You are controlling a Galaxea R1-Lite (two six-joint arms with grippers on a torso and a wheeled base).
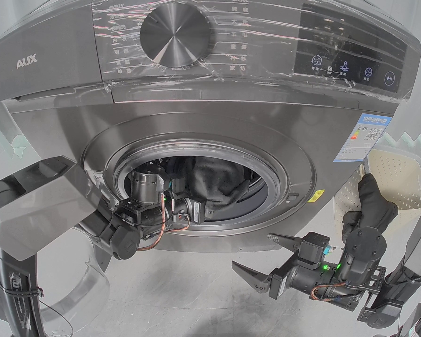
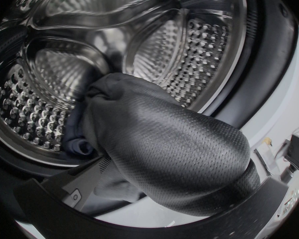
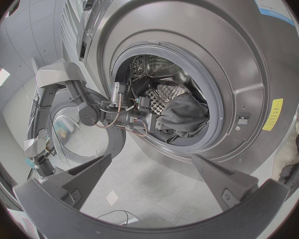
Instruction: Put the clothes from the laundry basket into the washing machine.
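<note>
Dark garment (image 2: 162, 150) is sitting in drum (image 2: 40, 117) mouth at left gripper (image 1: 196, 210), not gripped, jaws open. Right gripper (image 1: 251, 250) is hanging, jaws apart; loading seemingly needing deeper push next.

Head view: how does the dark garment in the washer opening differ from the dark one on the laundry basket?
The garment in the opening lies bunched across the washing machine's door mouth, at the left gripper; the garment on the basket hangs over the laundry basket's rim, beside the machine. The first spreads wide; the second droops in a narrow fold. Both are dark cloth.
</note>
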